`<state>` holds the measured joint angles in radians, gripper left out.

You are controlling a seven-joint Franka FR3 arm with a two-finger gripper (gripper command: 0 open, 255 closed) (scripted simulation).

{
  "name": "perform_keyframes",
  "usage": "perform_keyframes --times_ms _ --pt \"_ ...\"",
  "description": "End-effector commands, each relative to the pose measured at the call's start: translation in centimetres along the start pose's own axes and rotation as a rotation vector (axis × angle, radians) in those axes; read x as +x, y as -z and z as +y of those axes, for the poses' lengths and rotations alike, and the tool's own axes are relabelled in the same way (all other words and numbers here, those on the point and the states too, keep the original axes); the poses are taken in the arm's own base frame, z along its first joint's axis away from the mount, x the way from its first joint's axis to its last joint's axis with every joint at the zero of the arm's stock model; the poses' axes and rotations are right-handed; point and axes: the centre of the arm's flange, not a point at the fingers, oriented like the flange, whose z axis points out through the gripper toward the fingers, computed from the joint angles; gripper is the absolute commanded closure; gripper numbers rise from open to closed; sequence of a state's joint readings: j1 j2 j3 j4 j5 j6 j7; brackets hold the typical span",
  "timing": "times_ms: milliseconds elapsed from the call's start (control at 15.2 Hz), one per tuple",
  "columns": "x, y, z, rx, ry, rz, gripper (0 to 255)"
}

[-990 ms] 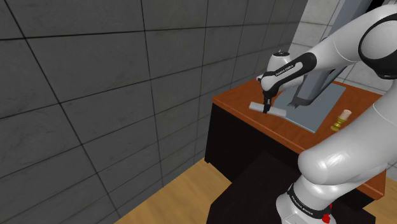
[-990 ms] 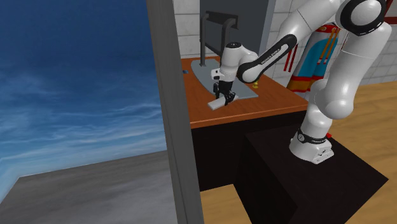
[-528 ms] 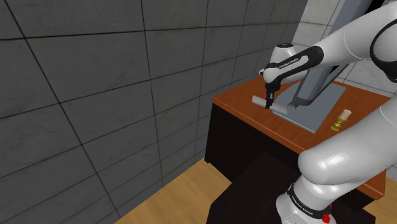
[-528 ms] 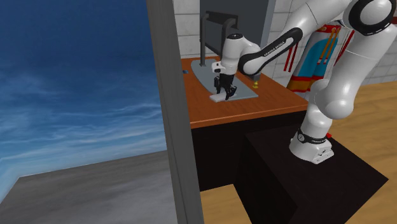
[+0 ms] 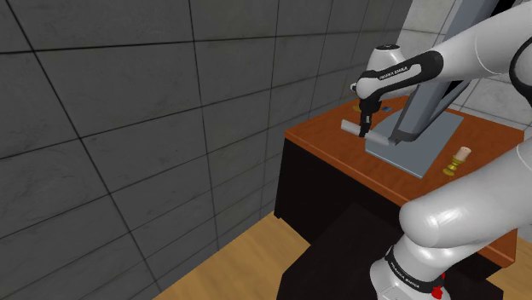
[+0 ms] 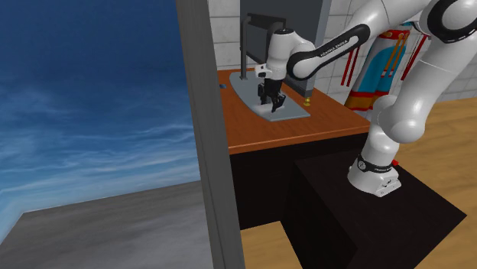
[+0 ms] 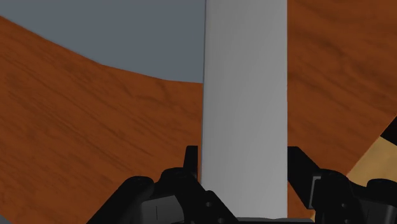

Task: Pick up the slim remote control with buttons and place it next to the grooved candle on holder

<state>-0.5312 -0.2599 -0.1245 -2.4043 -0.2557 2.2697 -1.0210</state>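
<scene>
Lifted since one second ago, the remote (image 5: 349,126) has been raised a little above about the same spot, near the corner of the grey mat (image 5: 418,145).

Shoulder view: the gripper (image 5: 363,132) points down and clasps the remote near its middle. The bar sticks out sideways on both sides of the gripper, roughly level and clear of the desk top. The candle (image 5: 460,158) stands on the bare wood just beside the mat's far side, well apart from the remote.

Second exterior view: the gripper (image 6: 270,105) hangs over the mat (image 6: 294,108), and the remote (image 6: 275,109) shows as a small pale piece at its tips. The candle (image 6: 308,98) lies beyond the mat's right edge in this view.

Wrist view: the remote (image 7: 245,95) is a plain pale grey bar with no buttons visible. It runs straight out from the gripper (image 7: 243,162), between the two fingers (image 7: 191,162). These are part closed, one pressed against each long side of the bar. Beneath lie the reddish-brown desk (image 7: 95,127) and an edge of the mat (image 7: 127,32).
</scene>
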Motion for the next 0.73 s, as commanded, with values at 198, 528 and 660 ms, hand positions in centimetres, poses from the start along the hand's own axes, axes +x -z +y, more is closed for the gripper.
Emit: perform_keyframes --times_ms 198,528,660 --pt "-0.5 2.9 0.7 -0.003 -0.005 0.001 255" --pt "-0.8 5.5 1.2 -0.003 -0.005 0.001 255" --pt "-0.9 6.5 1.4 -0.003 -0.005 0.001 255"
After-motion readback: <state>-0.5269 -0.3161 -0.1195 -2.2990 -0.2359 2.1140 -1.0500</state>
